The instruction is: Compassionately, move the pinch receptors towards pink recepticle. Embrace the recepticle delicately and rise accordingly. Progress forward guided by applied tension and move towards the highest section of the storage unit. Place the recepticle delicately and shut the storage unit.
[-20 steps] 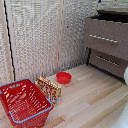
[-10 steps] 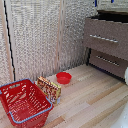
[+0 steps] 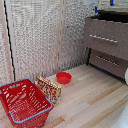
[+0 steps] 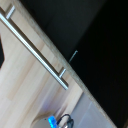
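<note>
Mostly hidden: in the exterior view only a white sliver with two separate blue tips of the gripper (image 3: 96, 6) shows at the top edge above the dresser (image 3: 107, 47), so the jaws are apart, and the pink cup cannot be made out in either view. The top drawer (image 3: 106, 37) stands pulled forward with a dark gap behind its front, the lower drawer (image 3: 106, 62) is partly cut off at the frame edge, and bare wood floor (image 3: 92, 102) lies open between the dresser and the red bowl (image 3: 63, 77), patterned box (image 3: 49, 88) and red basket (image 3: 22, 102). Wrist view is blurred: a silver bar handle (image 4: 35, 50) crosses the pale wood floor beside black interior, with a blue light (image 4: 52, 120) at the frame edge.
</note>
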Controlling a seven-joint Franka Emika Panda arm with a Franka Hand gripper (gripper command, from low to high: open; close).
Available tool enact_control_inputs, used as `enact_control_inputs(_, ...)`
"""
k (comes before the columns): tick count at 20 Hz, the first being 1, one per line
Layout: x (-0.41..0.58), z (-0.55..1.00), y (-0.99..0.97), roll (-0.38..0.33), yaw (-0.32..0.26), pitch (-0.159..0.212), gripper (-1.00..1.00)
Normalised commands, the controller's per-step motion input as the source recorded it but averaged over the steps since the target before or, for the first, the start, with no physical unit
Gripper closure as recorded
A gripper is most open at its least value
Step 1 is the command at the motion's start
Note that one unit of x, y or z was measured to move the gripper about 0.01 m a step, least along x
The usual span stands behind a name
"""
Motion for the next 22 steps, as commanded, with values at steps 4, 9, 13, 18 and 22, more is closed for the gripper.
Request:
enact_control_inputs(4, -0.299, -0.37, 0.02, -0.246, 0.207, 0.147, -1.00)
enact_control_inputs(9, -0.267, -0.47, 0.09, -0.258, 0.192, 0.116, -1.00)
enact_control_inputs(13, -0.276, -0.43, 0.05, -0.278, 0.194, 0.103, -1.00)
enact_control_inputs(18, -0.334, -0.26, 0.01, -0.350, 0.174, 0.081, -1.00)
enact_control_inputs(22, -0.344, -0.14, 0.00, -0.375, 0.169, 0.056, -1.00)
